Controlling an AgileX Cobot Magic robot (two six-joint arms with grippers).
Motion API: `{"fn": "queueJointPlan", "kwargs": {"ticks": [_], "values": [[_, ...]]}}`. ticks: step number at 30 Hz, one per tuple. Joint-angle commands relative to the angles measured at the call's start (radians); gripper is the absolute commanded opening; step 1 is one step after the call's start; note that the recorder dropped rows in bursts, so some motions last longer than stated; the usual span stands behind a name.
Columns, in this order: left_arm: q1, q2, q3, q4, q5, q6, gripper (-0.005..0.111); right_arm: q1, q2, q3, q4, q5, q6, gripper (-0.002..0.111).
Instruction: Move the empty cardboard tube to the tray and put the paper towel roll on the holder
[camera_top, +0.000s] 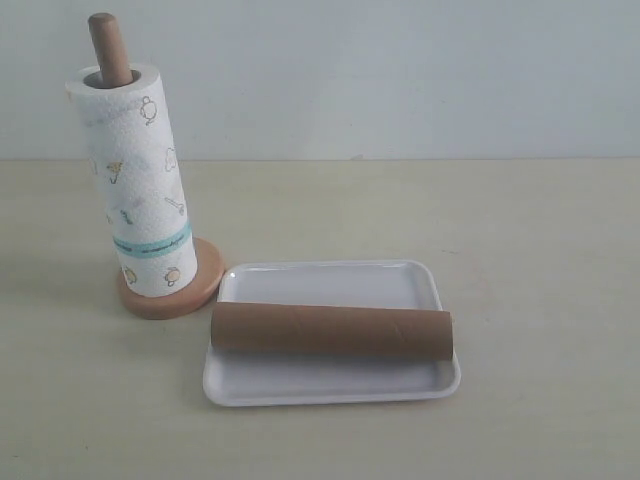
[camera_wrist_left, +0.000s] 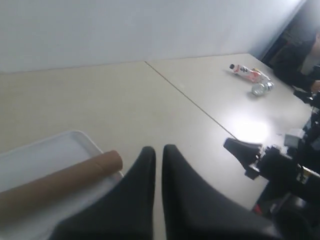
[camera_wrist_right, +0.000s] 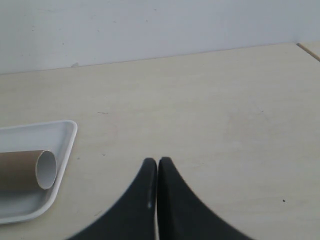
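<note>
The brown empty cardboard tube (camera_top: 332, 331) lies on its side across the white tray (camera_top: 330, 285). The paper towel roll (camera_top: 135, 180), white with small prints and a teal band, stands threaded on the wooden holder (camera_top: 108, 45), whose dowel top pokes out above it. Neither arm shows in the exterior view. My left gripper (camera_wrist_left: 158, 149) is shut with nothing between its fingers, hanging beside the tube (camera_wrist_left: 55, 182) and tray (camera_wrist_left: 45, 150). My right gripper (camera_wrist_right: 157, 161) is also shut and empty, over bare table to the side of the tray (camera_wrist_right: 62, 145) and the tube's open end (camera_wrist_right: 45, 169).
The holder's round base (camera_top: 200, 285) sits just left of the tray's back corner. In the left wrist view a second table carries a bottle (camera_wrist_left: 245, 71) and a shiny object (camera_wrist_left: 261, 88); the other arm's dark hardware (camera_wrist_left: 272, 160) is nearby.
</note>
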Motion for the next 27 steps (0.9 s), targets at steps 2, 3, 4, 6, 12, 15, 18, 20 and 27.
{"fn": "queueJointPlan", "kwargs": {"ticks": [2, 3, 4, 6, 12, 15, 18, 20, 27], "values": [[-0.002, -0.109, 0.059, -0.01, 0.105, 0.011, 0.004, 0.0, -0.005, -0.001, -0.002, -0.009, -0.002, 0.0], [-0.002, -0.114, 0.059, -0.01, 0.105, 0.011, 0.004, 0.0, -0.005, -0.001, -0.002, -0.009, -0.002, 0.0], [-0.002, -0.124, 0.059, -0.01, 0.105, 0.011, 0.004, 0.0, -0.005, -0.001, -0.002, -0.009, -0.002, 0.0], [-0.002, -0.125, 0.059, -0.01, 0.103, 0.011, 0.004, 0.0, -0.005, -0.001, -0.002, -0.009, -0.002, 0.0], [-0.002, -0.125, 0.059, -0.01, 0.093, 0.011, 0.004, 0.0, -0.005, -0.001, -0.002, -0.009, -0.002, 0.0], [-0.002, -0.137, 0.059, -0.01, 0.071, 0.011, 0.004, 0.0, -0.005, -0.001, -0.002, -0.009, -0.002, 0.0], [-0.002, -0.17, 0.059, -0.01, 0.043, 0.011, 0.004, 0.0, -0.005, -0.001, -0.002, -0.009, -0.002, 0.0], [-0.002, -0.202, 0.059, -0.01, 0.03, 0.011, 0.004, 0.0, -0.005, -0.001, -0.002, -0.009, -0.002, 0.0], [-0.002, -0.345, 0.059, -0.023, 0.021, -0.011, 0.004, 0.0, -0.005, -0.001, -0.002, -0.009, -0.002, 0.0]]}}
